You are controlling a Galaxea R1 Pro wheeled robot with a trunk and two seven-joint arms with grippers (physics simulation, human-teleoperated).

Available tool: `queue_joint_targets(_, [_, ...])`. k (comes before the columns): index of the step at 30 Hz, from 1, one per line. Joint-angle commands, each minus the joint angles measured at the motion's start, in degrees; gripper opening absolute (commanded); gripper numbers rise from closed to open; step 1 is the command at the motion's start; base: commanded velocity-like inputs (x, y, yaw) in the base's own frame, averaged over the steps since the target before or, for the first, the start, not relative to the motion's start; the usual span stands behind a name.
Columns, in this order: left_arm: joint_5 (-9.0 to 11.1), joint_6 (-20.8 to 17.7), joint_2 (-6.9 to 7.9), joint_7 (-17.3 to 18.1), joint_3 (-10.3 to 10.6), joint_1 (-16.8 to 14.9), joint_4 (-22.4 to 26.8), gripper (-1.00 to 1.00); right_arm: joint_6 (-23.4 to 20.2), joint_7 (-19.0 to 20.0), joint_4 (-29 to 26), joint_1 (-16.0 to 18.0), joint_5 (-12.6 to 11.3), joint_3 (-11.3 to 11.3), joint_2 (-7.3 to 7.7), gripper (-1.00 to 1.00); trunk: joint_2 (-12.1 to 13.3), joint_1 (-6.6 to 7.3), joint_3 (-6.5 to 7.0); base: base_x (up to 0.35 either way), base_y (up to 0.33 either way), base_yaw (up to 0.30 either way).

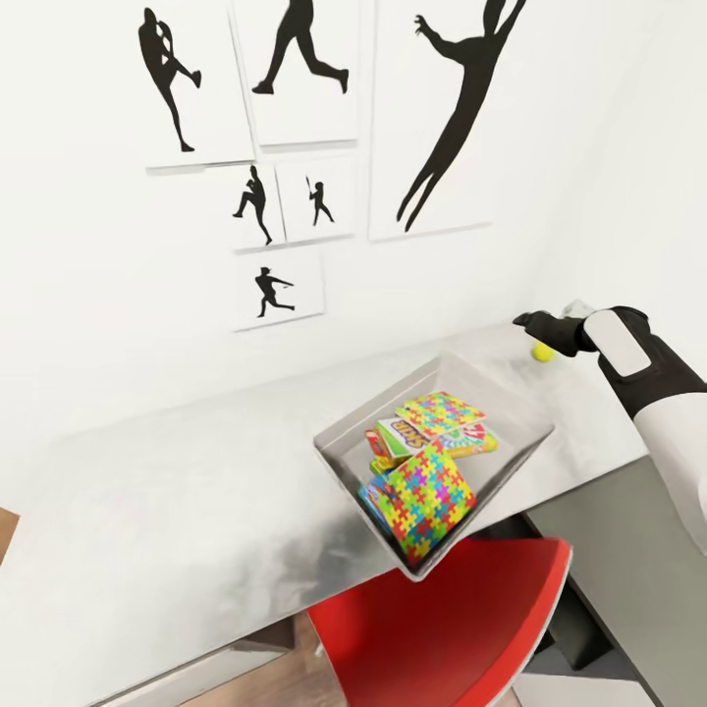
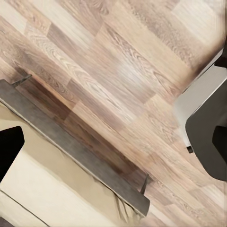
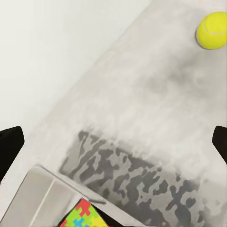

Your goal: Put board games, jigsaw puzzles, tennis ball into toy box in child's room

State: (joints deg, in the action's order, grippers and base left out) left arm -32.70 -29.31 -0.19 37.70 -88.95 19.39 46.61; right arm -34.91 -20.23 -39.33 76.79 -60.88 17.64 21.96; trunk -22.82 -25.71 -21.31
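Right gripper [image 1: 538, 324] over the light grey table [image 1: 177, 491], fingers spread wide, holding nothing; tennis ball [image 1: 543, 352] on the tabletop just beside it. Toy box [image 1: 339, 454] nearer the front edge holds jigsaw puzzles [image 1: 424, 496] and board games [image 1: 407, 435]. White wall with athlete silhouettes [image 1: 462, 108]. Left gripper [image 2: 113, 146] open, empty, over wood-plank floor [image 2: 118, 61] and the bed [image 2: 56, 189] edge.

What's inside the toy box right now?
In the toy box: two jigsaw puzzles and board games partly covered between them; their count is hidden. The tennis ball remains outside on the table.
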Motion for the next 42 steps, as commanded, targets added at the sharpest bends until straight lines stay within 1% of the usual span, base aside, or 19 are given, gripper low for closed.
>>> queue_joint_targets(1, [-0.77,-0.06,-0.01,0.47,-0.14,-0.08,0.03,1.00,0.17,-0.49,0.13,0.08,-0.61,0.38,0.14,1.00,-0.10,-0.07,-0.09,0.269,0.000,0.000])
queue_joint_targets(2, [-0.77,-0.06,-0.01,0.47,-0.14,-0.08,0.03,1.00,0.17,-0.49,0.13,0.08,-0.61,0.38,0.14,1.00,-0.10,-0.07,-0.09,0.269,0.000,0.000])
queue_joint_targets(4, [-1.64,0.11,0.00,0.43,-0.13,-0.13,-0.36,1.00,0.37,-0.43,0.41,0.09,-0.62,0.41,0.20,1.00,-0.10,-0.07,-0.09,0.214,0.000,0.000])
queue_joint_targets(7, [-2.19,0.16,-0.02,0.41,-0.14,-0.15,-0.64,1.00,0.44,-0.41,0.51,0.09,-0.63,0.42,0.22,1.00,-0.10,-0.07,-0.09,0.165,0.000,0.000])
queue_joint_targets(9, [-3.61,0.25,-0.04,0.37,-0.15,-0.18,-1.32,1.00,0.54,-0.38,0.66,0.10,-0.60,0.42,0.27,1.00,-0.10,-0.07,-0.09,0.109,0.000,0.000])
queue_joint_targets(10, [-3.61,0.25,-0.04,0.37,-0.15,-0.18,-1.32,1.00,0.54,-0.38,0.66,0.10,-0.60,0.42,0.27,1.00,-0.10,-0.07,-0.09,0.097,0.000,0.000])
queue_joint_targets(11, [-4.48,0.28,-0.05,0.35,-0.16,-0.21,-1.71,1.00,0.58,-0.37,0.71,0.10,-0.61,0.41,0.29,1.00,-0.10,-0.07,-0.09,0.078,0.000,0.000])
queue_joint_targets(12, [-4.48,0.28,-0.05,0.35,-0.16,-0.21,-1.71,1.00,0.58,-0.37,0.71,0.10,-0.61,0.41,0.29,1.00,-0.10,-0.07,-0.09,0.078,0.000,0.000])
queue_joint_targets(14, [-6.28,0.40,-0.06,0.22,-0.18,-0.22,-2.48,1.00,0.66,-0.36,0.79,0.11,-0.60,0.40,0.28,1.00,-0.10,-0.07,-0.09,0.056,0.000,0.000])
queue_joint_targets(15, [-6.28,0.40,-0.06,0.22,-0.18,-0.22,-2.48,1.00,0.66,-0.36,0.79,0.11,-0.60,0.40,0.28,1.00,-0.10,-0.07,-0.09,0.050,0.000,0.000])
queue_joint_targets(16, [-7.01,0.57,-0.08,0.05,-0.20,-0.22,-2.82,1.00,0.71,-0.37,0.81,0.11,-0.59,0.40,0.28,1.00,-0.10,-0.07,-0.09,0.040,0.000,0.000])
queue_joint_targets(17, [-7.01,0.57,-0.08,0.05,-0.20,-0.22,-2.82,1.00,0.75,-0.38,0.83,0.13,-0.58,0.39,0.28,1.00,-0.10,-0.07,-0.09,0.032,0.000,0.000])
queue_joint_targets(19, [-8.08,1.14,-0.26,-0.53,-0.22,-0.23,-3.40,1.00,0.78,-0.39,0.85,0.14,-0.58,0.39,0.28,1.00,-0.10,-0.07,-0.09,0.029,0.000,0.000])
queue_joint_targets(23, [-8.74,1.84,-0.46,-1.44,-0.24,-0.23,-3.98,1.00,0.82,-0.40,0.88,0.16,-0.57,0.39,0.31,1.00,-0.10,-0.07,-0.09,0.020,0.000,0.000])
queue_joint_targets(29, [-9.68,3.31,-0.68,-4.38,-0.25,-0.23,-7.10,1.00,1.17,-0.47,1.04,0.16,-0.52,0.44,0.40,1.00,-0.10,-0.07,-0.09,0.009,0.000,0.000])
queue_joint_targets(30, [-9.68,3.31,-0.68,-4.38,-0.25,-0.23,-7.10,1.00,1.17,-0.47,1.04,0.16,-0.52,0.44,0.40,1.00,-0.10,-0.07,-0.09,0.005,0.000,0.000])
queue_joint_targets(35, [-9.90,4.42,-0.74,-6.53,-0.26,-0.23,-9.22,1.00,2.27,-0.49,1.92,0.13,-0.54,0.46,0.43,1.00,-0.10,-0.07,-0.09,0.003,0.000,0.000])
queue_joint_targets(42, [-9.94,5.06,-0.80,-7.55,-0.26,-0.23,-10.17,1.00,2.93,-0.45,3.03,0.12,-0.49,0.46,0.44,1.00,-0.10,-0.07,-0.09,0.001,0.000,0.000])
